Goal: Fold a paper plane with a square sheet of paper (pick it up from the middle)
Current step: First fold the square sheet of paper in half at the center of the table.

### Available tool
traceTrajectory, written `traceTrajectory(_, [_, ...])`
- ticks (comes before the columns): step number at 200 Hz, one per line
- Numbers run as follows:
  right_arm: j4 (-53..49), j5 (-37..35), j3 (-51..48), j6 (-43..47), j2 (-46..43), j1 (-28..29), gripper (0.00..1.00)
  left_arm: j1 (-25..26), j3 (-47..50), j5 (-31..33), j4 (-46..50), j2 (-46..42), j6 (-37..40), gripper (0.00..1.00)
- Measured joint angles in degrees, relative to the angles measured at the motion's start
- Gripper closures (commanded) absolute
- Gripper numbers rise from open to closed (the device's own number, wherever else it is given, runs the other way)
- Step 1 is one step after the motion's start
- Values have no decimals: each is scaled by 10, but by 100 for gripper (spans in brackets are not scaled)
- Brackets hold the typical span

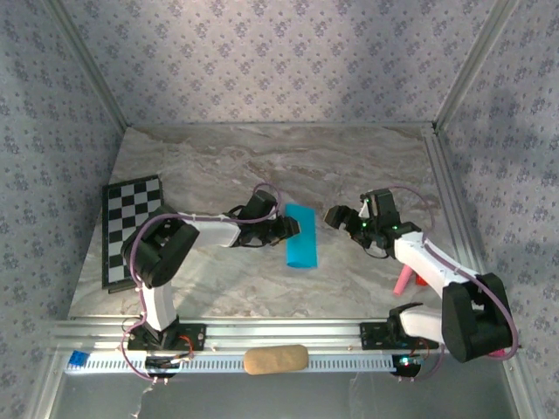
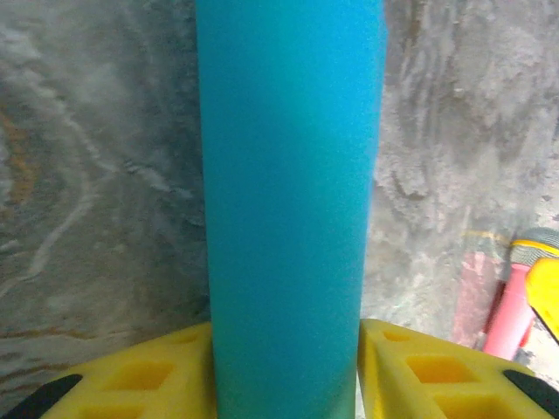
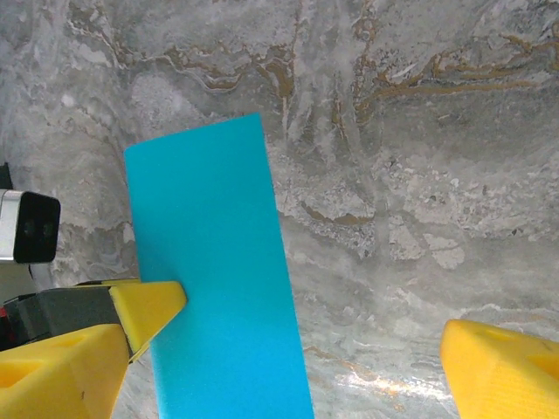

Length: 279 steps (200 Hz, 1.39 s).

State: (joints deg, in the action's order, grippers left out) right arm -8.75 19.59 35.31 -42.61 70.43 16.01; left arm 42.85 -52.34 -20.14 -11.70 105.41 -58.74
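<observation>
Soft even light, paper [image 2: 288, 218] blurred.

We see white links and bulky black joint housings on both the left arm [image 1: 162, 249] and the right arm [image 1: 428, 259], with purplish cables [image 1: 265, 187] running along them (thin ones). The left end effector [image 2: 286, 384] and right end effector [image 3: 319, 349] have yellow fingers [image 2: 140, 377] with rectangular recesses.

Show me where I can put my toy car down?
Biggest bare patch: the far marble table, between the back wall and the left hand and right hand. Another is the near strip in front of the blue paper. Crowded: the middle, where both hands meet at the paper, and by the pink stick.
</observation>
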Motion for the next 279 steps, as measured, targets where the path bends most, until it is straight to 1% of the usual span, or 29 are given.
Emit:
traceTrajectory(37, [1, -2, 21, 0, 28, 16, 7, 0, -1, 9, 9, 0, 9, 54])
traceTrajectory(90, [2, -3, 23, 0, 30, 18, 8, 3, -10, 17, 24, 0, 19, 53])
traceTrajectory(157, [2, -7, 23, 5, 30, 17, 8, 4, -37, 46, 82, 0, 38, 50])
traceTrajectory(224, [11, -6, 13, 6, 1, -5, 8, 18, -65, 80, 139, 0, 50, 46])
traceTrajectory(279, [13, 1, -4, 6, -8, -9, 7, 19, -79, 98, 172, 0, 60, 42])
